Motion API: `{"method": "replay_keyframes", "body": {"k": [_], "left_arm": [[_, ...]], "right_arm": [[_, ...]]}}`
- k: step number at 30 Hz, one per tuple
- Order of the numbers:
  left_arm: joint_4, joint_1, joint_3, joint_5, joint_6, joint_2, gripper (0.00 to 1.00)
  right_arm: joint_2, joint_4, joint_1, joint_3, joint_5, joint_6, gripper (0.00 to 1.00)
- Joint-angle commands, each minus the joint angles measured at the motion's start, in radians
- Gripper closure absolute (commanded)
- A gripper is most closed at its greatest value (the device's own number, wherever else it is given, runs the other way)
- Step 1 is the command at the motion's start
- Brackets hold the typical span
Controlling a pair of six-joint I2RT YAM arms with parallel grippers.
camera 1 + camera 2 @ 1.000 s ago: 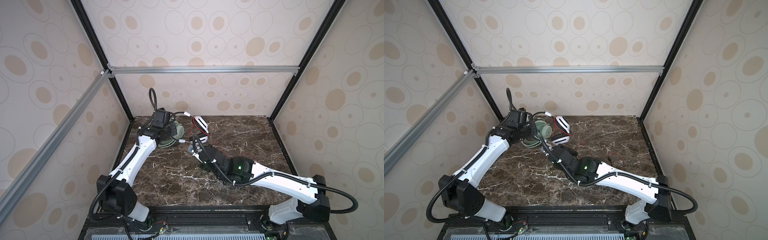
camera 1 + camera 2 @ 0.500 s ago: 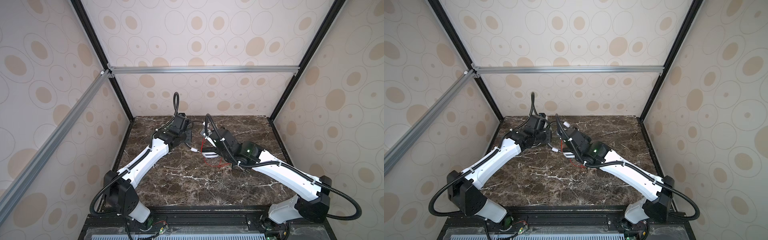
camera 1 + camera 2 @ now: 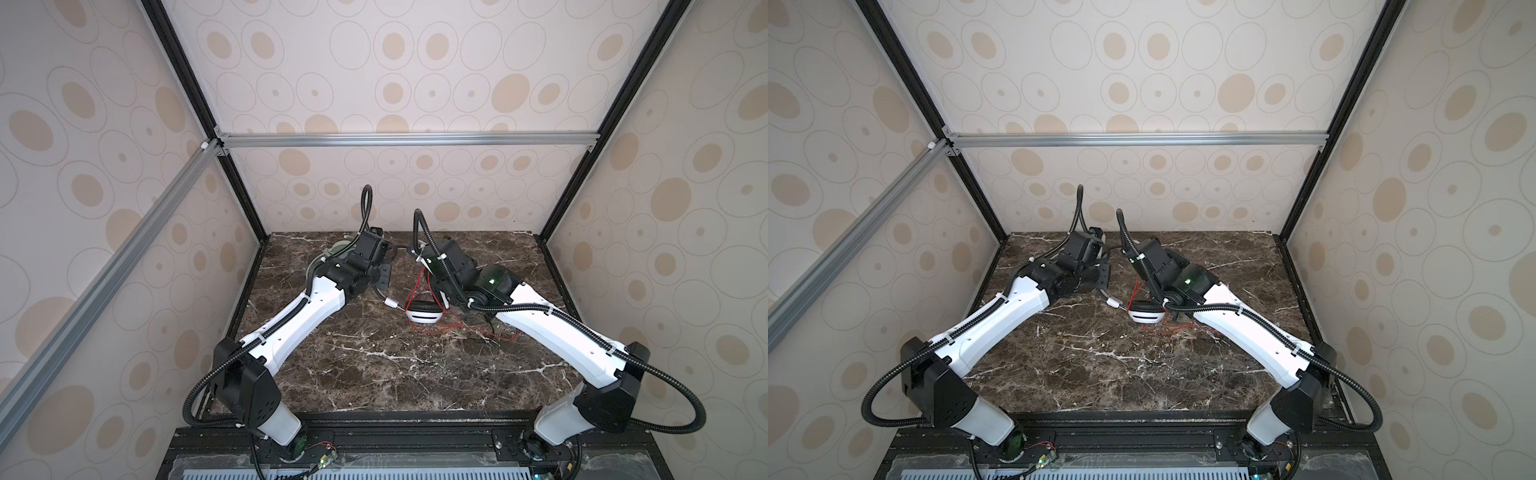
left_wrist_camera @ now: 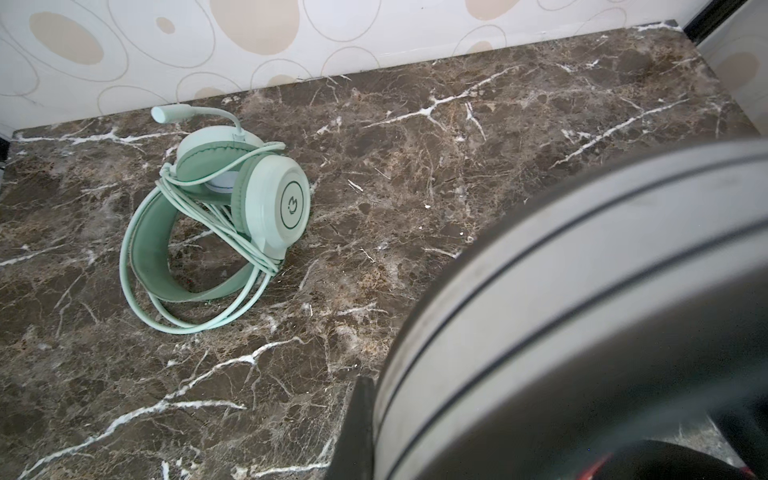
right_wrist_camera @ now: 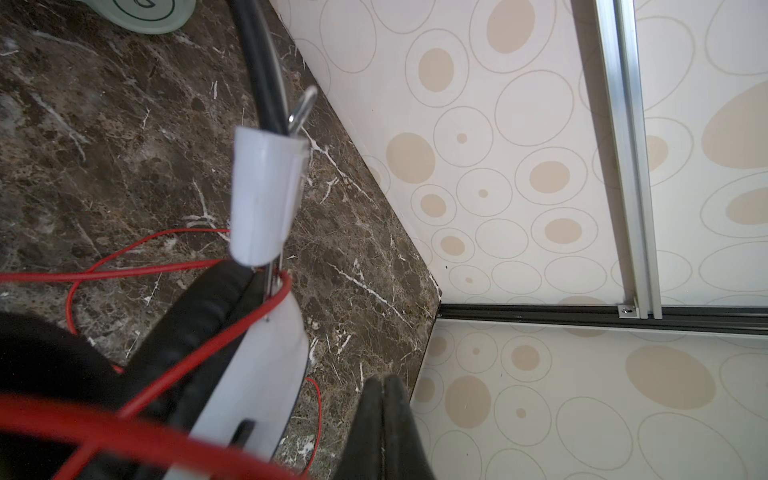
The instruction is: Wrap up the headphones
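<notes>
"Headphones (image 3: 1144, 316), where do mine sit?"

"Your mint-green headset (image 4: 266, 199) lies on the table (image 3: 374, 365) close to the back wall (image 3: 395, 199), its pale green cable (image 4: 253, 255) looped round it. Your white-and-black headset (image 3: 424, 318) is farther out from that wall, red cable (image 5: 124, 433) trailing."

"And the claws?"

"Your left gripper (image 3: 383, 272) is pressed together, nearer the wall than that headset; what it pinches, I cannot tell. Your right gripper (image 5: 383, 384) is pressed together just beside that headset."
</notes>
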Motion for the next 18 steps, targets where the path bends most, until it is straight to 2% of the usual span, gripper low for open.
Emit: {"method": "replay_keyframes", "body": {"k": [1, 8, 13, 18], "left_arm": [[0.03, -0.01, 0.053, 0.023, 0.009, -0.025, 1.0], [0.033, -0.019, 0.051, 0.03, 0.015, -0.031, 1.0], [0.036, -0.025, 0.052, 0.046, 0.019, -0.033, 1.0], [0.048, -0.025, 0.043, 0.081, 0.023, -0.044, 1.0]], "right_arm": [[0.017, -0.018, -0.057, 0.043, -0.042, 0.033, 0.98], [0.065, -0.036, -0.175, 0.115, -0.175, 0.101, 0.98], [0.11, -0.034, -0.22, 0.154, -0.263, 0.114, 0.98], [0.145, -0.015, -0.289, 0.153, -0.463, 0.164, 0.94]]}}
